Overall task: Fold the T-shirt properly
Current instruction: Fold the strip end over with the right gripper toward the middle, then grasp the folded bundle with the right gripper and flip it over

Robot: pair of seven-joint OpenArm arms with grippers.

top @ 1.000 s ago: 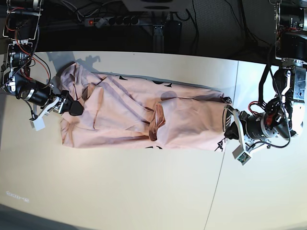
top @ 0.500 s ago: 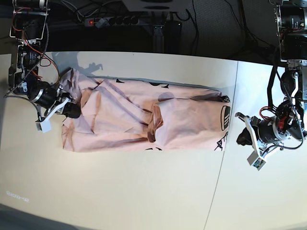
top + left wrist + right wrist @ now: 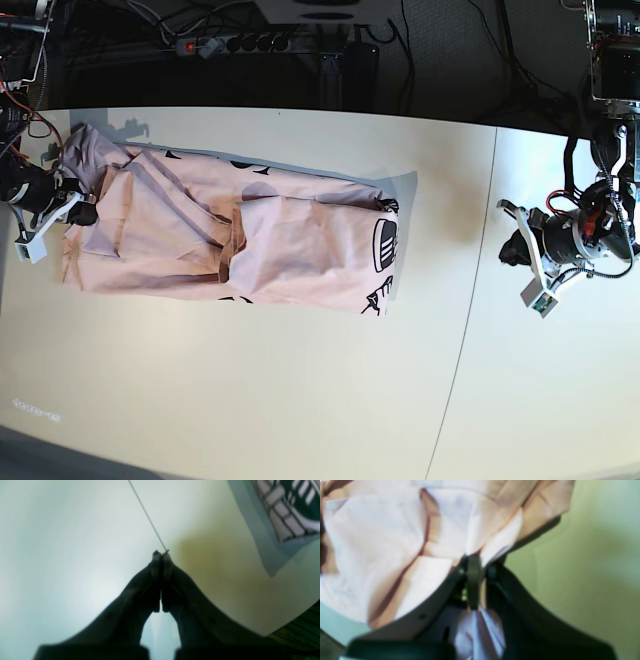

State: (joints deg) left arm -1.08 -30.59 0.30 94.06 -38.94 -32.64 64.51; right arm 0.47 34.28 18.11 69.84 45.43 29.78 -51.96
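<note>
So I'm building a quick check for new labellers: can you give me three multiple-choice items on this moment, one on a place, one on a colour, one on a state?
1. In the base view, where does the T-shirt lie on the table?
A. towards the left end
B. over the right end
C. hanging off the near edge

2. What colour is the T-shirt's fabric?
A. pale pink
B. navy
C. green

3. What is the right gripper doing?
A. standing open above bare table
B. shut on the T-shirt
C. holding a power strip

Answers:
1 A, the cloth lies towards the table's left end, and the table seam lies to its right.
2 A, both the base and right wrist views show pale pink cloth.
3 B, the right wrist view shows cloth pinched between its fingers and bunched behind them; the left gripper is shut on nothing over bare table.
</note>
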